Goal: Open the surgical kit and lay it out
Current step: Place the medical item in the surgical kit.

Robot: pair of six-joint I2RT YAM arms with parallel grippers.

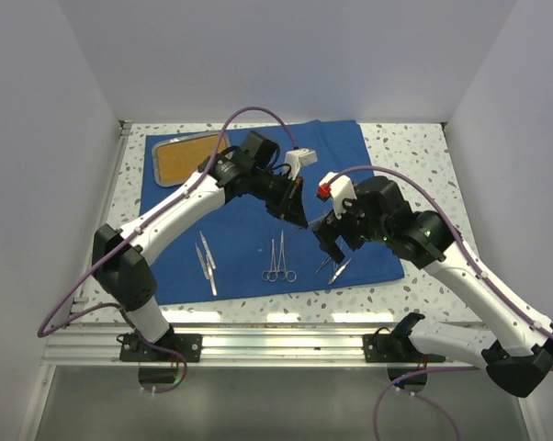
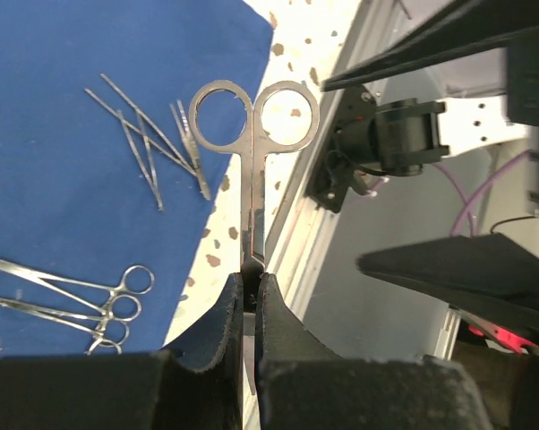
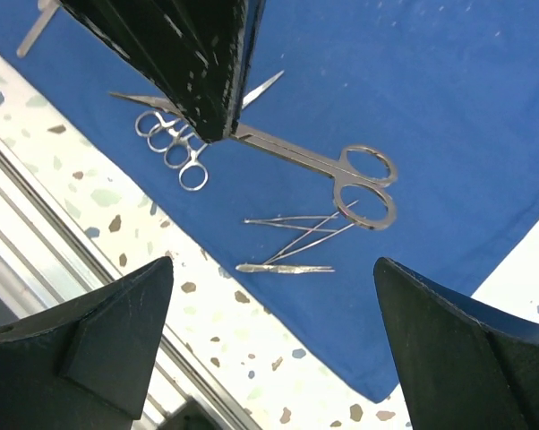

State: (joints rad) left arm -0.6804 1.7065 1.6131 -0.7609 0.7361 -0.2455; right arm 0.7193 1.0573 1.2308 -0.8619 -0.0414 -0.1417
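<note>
One scissors (image 2: 253, 179) clamped by blades in left gripper (image 2: 251, 279), rings ahead; right gripper (image 3: 271, 269) gapes. Lower flat onto cloth (image 2: 55, 197), clear of tweezers (image 2: 142, 134).

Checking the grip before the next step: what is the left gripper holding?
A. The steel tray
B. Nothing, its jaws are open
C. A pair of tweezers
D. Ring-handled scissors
D: in the left wrist view the left gripper is shut on the shank of the scissors, whose two ring handles point away from the fingers.
</note>
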